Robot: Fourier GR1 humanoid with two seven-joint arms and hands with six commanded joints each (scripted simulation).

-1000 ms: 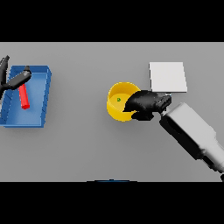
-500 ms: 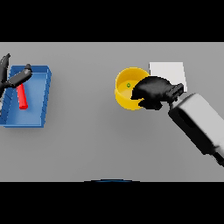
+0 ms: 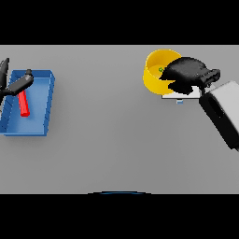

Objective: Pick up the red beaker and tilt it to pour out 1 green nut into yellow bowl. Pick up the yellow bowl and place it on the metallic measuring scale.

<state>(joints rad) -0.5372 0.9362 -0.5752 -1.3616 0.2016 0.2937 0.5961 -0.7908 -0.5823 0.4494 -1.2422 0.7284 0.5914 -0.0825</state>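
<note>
Now the yellow bowl (image 3: 154,74) sits higher and further toward 1 o'clock than a moment ago, carried over the metallic measuring scale (image 3: 179,96), most of which is hidden. A green nut (image 3: 160,70) lies inside, so pouring looks complete and placement is under way. The right hand (image 3: 186,74) grips the bowl's rim, forearm entering from 4 o'clock. The left hand (image 3: 16,84), fingers loosely spread, hovers at 9 o'clock over the blue tray (image 3: 44,102) holding the red beaker (image 3: 24,103).
</note>
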